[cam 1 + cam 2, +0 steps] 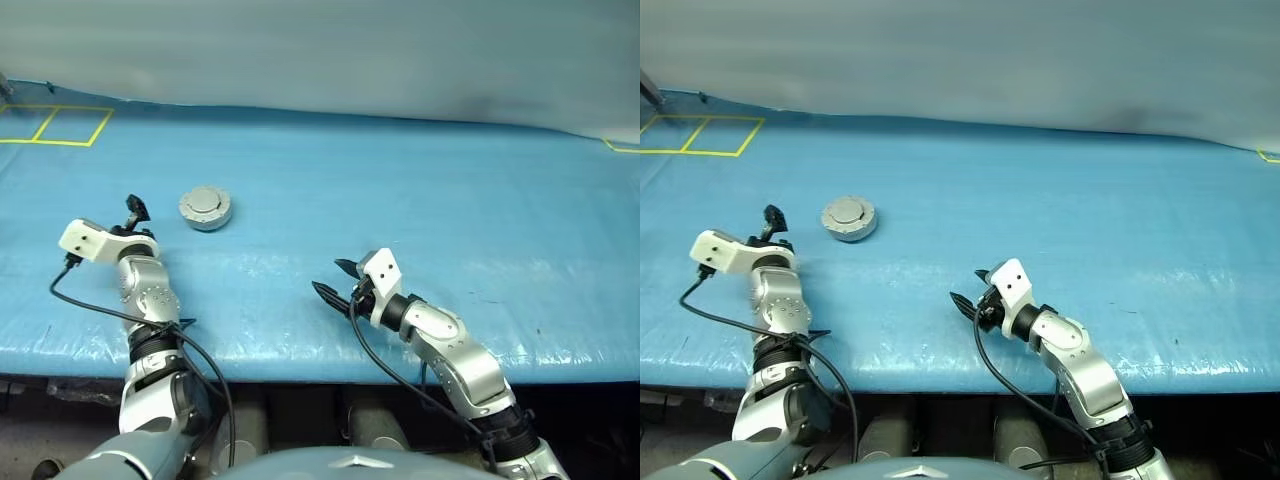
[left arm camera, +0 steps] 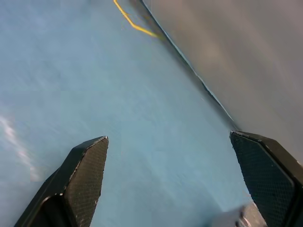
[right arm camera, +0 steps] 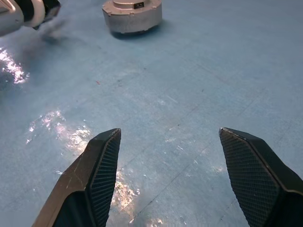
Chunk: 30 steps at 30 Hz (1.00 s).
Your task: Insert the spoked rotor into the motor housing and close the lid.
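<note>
The motor housing is a squat silver-grey cup on the blue table, left of centre. The lid lies flat on top of it, plain face with the raised circle upward. The spoked rotor is hidden from view. My left gripper hovers just left of the housing, apart from it, fingers wide open and empty in the left wrist view. My right gripper is near the table's front, well right of the housing, open and empty. It faces the housing across bare cloth in the right wrist view.
A blue cloth covers the whole table. Yellow tape squares mark the far left corner and another tape mark sits far right. A grey backdrop rises behind. The front edge runs below both arms.
</note>
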Available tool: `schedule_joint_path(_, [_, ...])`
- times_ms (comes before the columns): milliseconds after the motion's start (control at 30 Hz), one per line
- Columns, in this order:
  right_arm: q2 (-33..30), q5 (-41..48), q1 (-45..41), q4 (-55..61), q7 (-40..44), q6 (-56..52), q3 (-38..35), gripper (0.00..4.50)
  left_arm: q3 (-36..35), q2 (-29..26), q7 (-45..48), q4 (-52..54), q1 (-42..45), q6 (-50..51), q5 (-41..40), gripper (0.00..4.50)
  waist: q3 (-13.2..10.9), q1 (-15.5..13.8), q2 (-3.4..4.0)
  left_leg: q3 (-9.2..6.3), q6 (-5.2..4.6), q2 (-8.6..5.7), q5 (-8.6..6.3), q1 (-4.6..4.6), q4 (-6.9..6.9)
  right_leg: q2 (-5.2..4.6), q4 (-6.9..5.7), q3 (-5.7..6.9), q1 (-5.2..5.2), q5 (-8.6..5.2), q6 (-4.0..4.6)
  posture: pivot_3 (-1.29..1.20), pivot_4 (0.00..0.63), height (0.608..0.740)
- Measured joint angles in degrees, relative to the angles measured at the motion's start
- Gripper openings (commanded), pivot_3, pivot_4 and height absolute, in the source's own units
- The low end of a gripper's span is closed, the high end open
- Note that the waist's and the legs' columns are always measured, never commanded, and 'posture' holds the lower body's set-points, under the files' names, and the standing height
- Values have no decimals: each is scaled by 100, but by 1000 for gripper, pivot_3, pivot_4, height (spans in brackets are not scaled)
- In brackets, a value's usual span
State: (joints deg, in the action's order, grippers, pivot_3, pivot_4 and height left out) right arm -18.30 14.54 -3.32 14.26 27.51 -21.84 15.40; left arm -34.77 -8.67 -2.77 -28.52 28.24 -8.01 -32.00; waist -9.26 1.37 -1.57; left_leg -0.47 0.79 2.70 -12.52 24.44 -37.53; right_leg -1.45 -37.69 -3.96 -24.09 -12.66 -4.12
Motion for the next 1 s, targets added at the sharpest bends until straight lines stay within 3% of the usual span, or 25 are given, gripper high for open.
schedule_joint_path(133, [63,-229,6,-6,-138,219,-30,3488,455,-123,591,723,-316,-116,251,4484,0,-82,-1,-1,0,-1,0,0,-8,-1,8,2,12,-11,18,0,150,740])
schedule_joint_path(367, [-470,-375,119,256,-22,261,-430,3488,2903,-1020,3625,2905,-1095,1327,57,4484,3,-4,10,4,-2,-2,0,-27,-3,-1,17,-9,37,-20,24,0,150,740])
schedule_joint_path(533, [-910,-505,204,456,121,302,-713,3488,4650,-2109,5220,3178,-1483,1586,1102,4484,2,87,13,13,-2,2,1,-77,30,8,-8,-23,45,-55,35,0,150,740])
schedule_joint_path(567, [-957,-492,228,456,156,302,-772,3488,4803,-2130,5407,3159,-1561,1595,1180,4484,2,88,13,13,-2,4,1,-77,32,9,-10,-22,43,-57,38,0,150,740])
schedule_joint_path(733, [-1100,-290,368,525,478,178,-910,4477,4898,-2137,5925,2871,-1582,1465,1328,4500,1,64,12,12,-4,7,1,-73,31,9,-8,-21,42,-59,40,0,150,740])
schedule_joint_path(1000, [-1078,-401,418,516,371,14,-935,4477,4857,-2053,6033,2746,-1583,1416,1374,4500,1,59,12,13,-4,4,1,-69,28,6,-9,-21,40,-59,38,0,150,740])
